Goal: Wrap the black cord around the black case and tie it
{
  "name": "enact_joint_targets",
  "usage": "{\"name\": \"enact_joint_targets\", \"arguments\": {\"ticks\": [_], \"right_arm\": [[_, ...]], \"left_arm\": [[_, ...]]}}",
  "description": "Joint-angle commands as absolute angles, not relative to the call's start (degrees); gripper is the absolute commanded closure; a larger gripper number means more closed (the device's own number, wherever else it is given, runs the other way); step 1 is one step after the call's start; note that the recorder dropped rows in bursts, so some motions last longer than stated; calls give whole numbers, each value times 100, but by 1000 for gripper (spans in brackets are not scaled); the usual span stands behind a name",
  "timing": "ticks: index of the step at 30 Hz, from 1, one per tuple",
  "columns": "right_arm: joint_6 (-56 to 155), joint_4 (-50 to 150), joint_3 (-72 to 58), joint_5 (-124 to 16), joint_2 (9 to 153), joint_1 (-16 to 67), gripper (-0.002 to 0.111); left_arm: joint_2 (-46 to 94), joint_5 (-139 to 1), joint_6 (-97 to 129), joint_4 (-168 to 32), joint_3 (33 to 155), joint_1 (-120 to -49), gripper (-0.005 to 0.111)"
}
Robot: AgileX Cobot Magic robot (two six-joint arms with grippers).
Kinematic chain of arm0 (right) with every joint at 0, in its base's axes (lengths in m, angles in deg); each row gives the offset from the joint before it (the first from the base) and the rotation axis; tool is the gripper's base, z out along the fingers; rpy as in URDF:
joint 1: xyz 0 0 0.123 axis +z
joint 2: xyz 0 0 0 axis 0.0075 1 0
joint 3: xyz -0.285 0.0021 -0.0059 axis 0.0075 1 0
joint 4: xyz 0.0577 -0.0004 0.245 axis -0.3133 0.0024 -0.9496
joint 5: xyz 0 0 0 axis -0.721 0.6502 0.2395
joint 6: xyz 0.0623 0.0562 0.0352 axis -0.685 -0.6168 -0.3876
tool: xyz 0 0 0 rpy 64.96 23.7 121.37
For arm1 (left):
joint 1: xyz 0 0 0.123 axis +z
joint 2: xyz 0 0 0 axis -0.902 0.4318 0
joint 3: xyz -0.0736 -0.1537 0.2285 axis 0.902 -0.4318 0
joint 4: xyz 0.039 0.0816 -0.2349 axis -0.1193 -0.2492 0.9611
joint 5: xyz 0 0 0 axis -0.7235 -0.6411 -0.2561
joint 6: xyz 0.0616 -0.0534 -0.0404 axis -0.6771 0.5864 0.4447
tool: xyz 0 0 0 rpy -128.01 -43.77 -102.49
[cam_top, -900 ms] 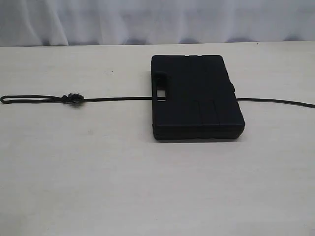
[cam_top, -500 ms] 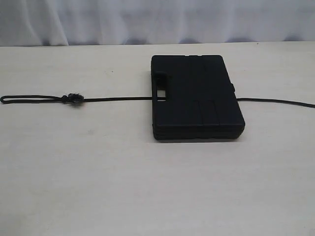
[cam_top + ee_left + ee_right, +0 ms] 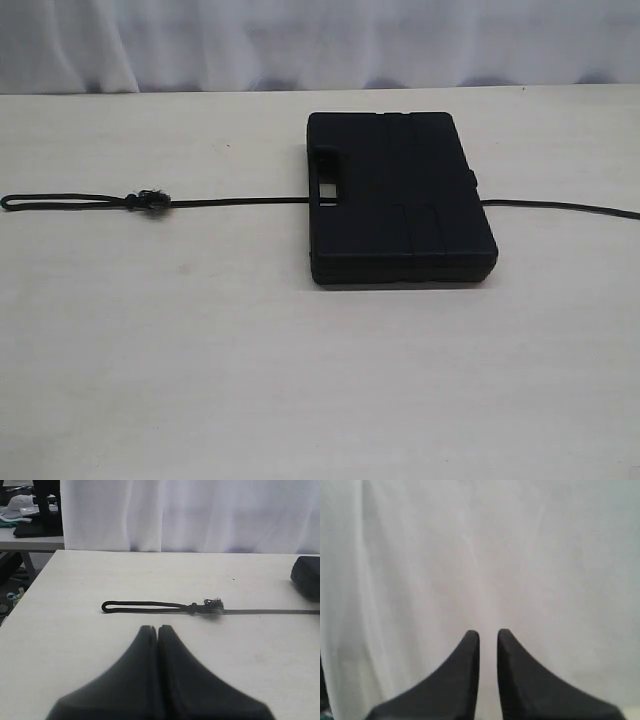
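Observation:
The black case [image 3: 400, 195] lies flat on the table, right of centre, with its handle slot facing left. Under it runs the black cord [image 3: 240, 201] in a straight line; its narrow loop [image 3: 60, 201] and frayed knot [image 3: 150, 201] lie far left, and the plain end [image 3: 560, 207] trails off to the right. Neither gripper shows in the exterior view. My left gripper [image 3: 158, 628] hovers high and well back from the cord loop [image 3: 145, 605], shut and empty, with a corner of the case [image 3: 307, 577] at the frame's side. My right gripper [image 3: 488, 632] faces only white curtain, fingers slightly apart and holding nothing.
A white curtain [image 3: 300, 40] hangs behind the light table [image 3: 300, 380]. In the left wrist view the table edge [image 3: 35, 587] drops off beside the loop, and another table with clutter [image 3: 30, 525] stands beyond it.

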State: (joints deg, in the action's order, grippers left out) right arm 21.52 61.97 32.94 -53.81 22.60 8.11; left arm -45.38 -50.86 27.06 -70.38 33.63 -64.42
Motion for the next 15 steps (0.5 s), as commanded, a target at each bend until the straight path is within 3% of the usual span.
{"name": "enact_joint_targets", "arguments": {"ticks": [1, 4, 10, 15], "right_arm": [[2760, 6227, 2304, -3498, 3670, 794, 70], [3979, 5223, 1404, -2416, 4812, 794, 59], [5599, 3668, -3, -1350, 6504, 794, 59], [5640, 3740, -980, -545, 7948, 1049, 59]], "left_arm": [[-4551, -5125, 2741, -7028, 3345, -6452, 107], [-4551, -5125, 2741, -7038, 3345, -6452, 107], [-4551, -5125, 2741, -7038, 3345, -6452, 107], [-4551, -5125, 2741, -7038, 3345, -6452, 107]]}}
